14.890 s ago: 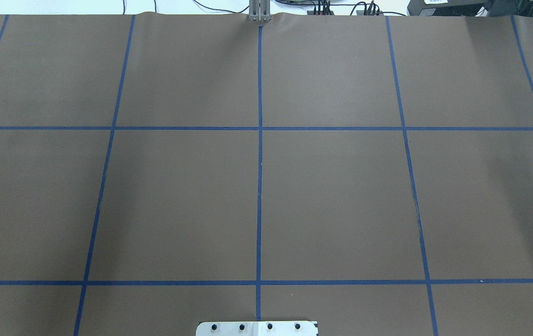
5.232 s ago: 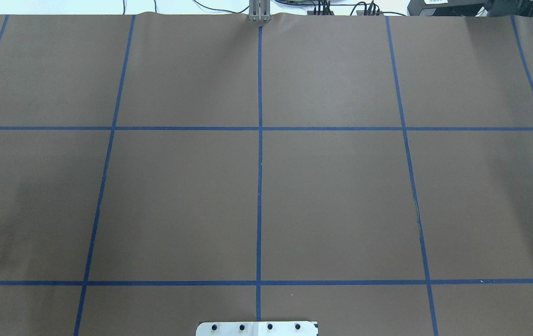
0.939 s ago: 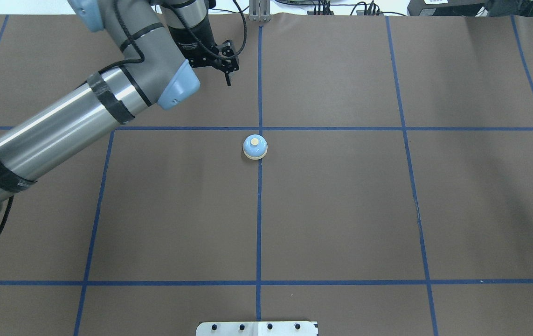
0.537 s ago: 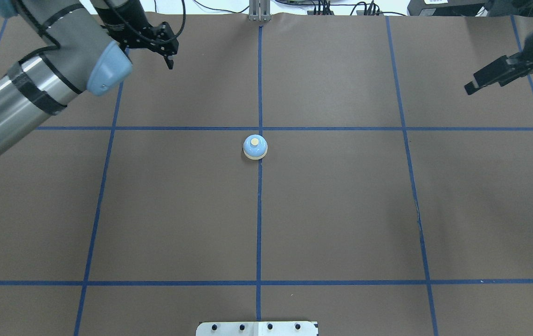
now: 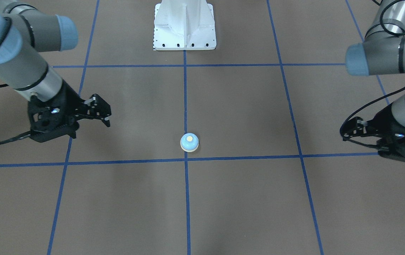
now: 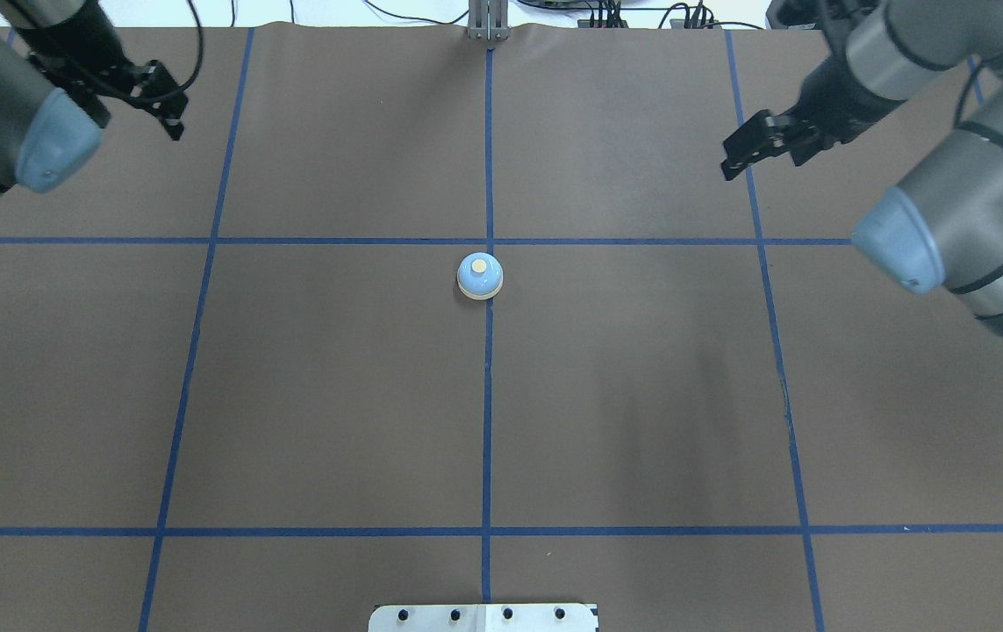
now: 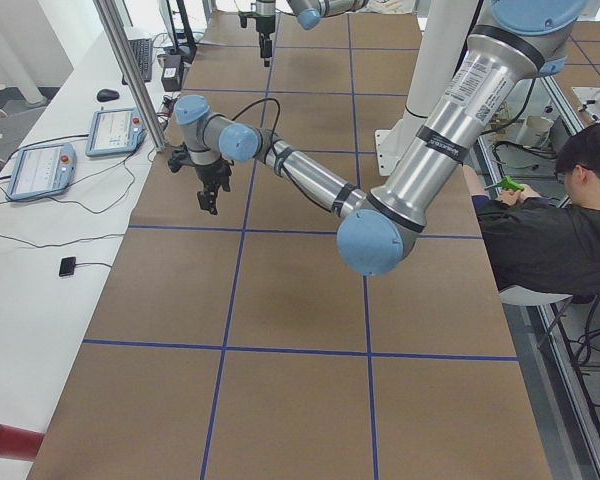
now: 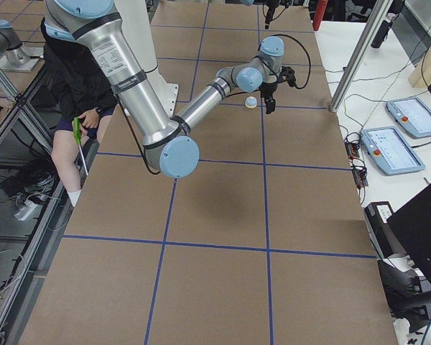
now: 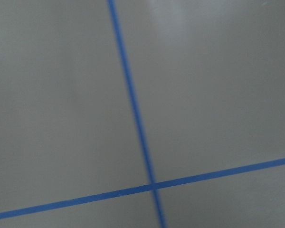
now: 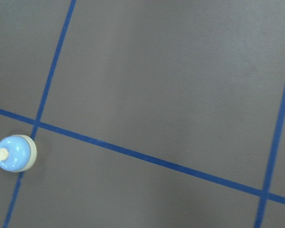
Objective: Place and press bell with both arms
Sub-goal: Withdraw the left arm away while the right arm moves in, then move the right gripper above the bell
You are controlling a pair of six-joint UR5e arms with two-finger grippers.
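Note:
The light-blue bell (image 6: 480,276) with its cream button stands upright on the brown table, on the centre tape line. It also shows in the front view (image 5: 189,142), the exterior right view (image 8: 251,102) and the right wrist view (image 10: 14,153). My left gripper (image 6: 175,130) hangs over the far left of the table, well away from the bell, and is open and empty (image 5: 344,134). My right gripper (image 6: 727,168) is over the far right, nearer the bell but apart from it, and is open and empty (image 5: 107,122).
Blue tape lines (image 6: 489,395) divide the brown table cover into squares. The white bolted pedestal (image 5: 184,24) stands at the robot's edge. A seated operator (image 7: 550,230) is beside the table. Teach pendants (image 7: 40,165) and cables lie on the white side bench.
The left arm has drawn back to the far left, away from the bell. The right arm has come in from the right edge toward the middle. The bell has stayed where it stands.

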